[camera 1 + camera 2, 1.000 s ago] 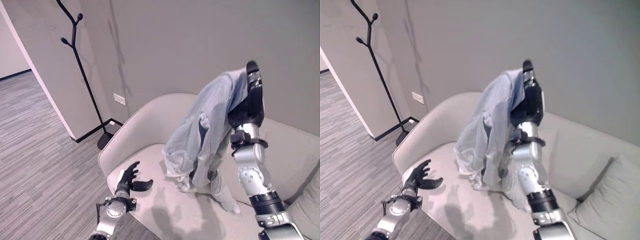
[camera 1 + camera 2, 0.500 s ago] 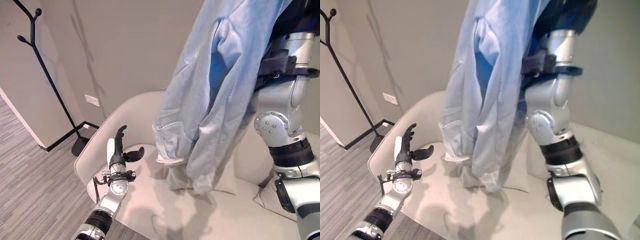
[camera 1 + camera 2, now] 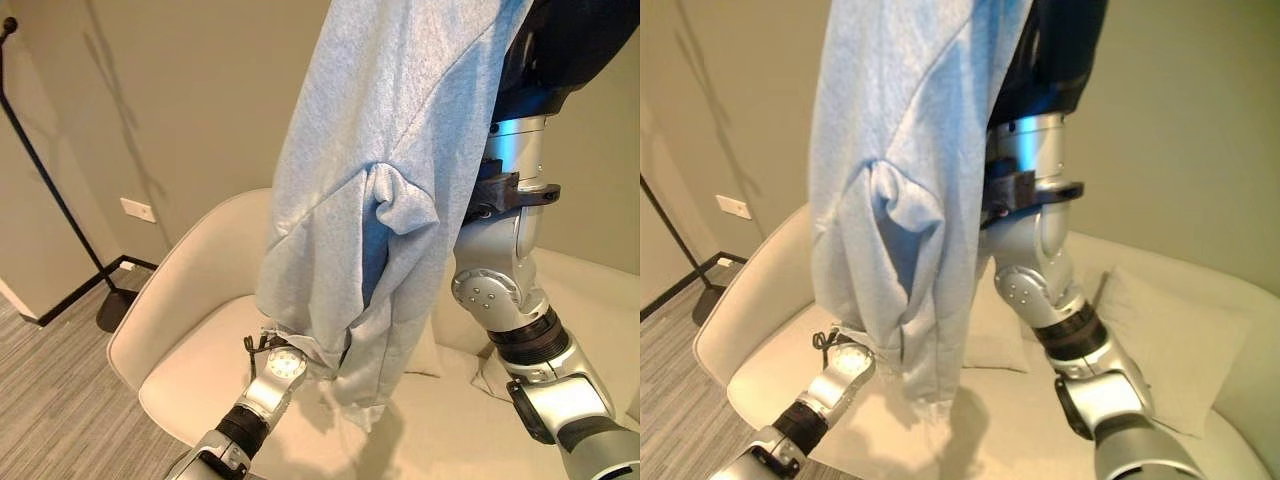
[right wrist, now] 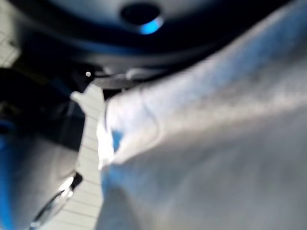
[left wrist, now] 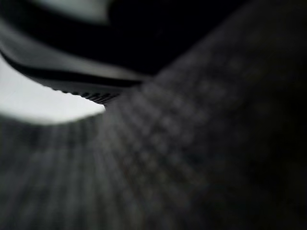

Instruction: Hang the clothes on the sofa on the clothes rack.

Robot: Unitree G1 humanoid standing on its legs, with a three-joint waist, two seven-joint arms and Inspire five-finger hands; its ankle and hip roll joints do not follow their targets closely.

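Sweatshirt now higher, clear of sofa.

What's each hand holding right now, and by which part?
The light blue garment hangs from the raised right arm; its hold is out of sight. The left hand is hidden behind the garment's hem, so that cannot be told.

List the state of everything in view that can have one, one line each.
Light blue garment: lifted clear of the seat, hanging in folds from the raised right arm.
Right hand: raised high, fingers hidden.
Left hand: behind the garment's lower edge, hidden.
Sofa: seat bare.
Clothes rack: standing, nothing hung on the visible part.
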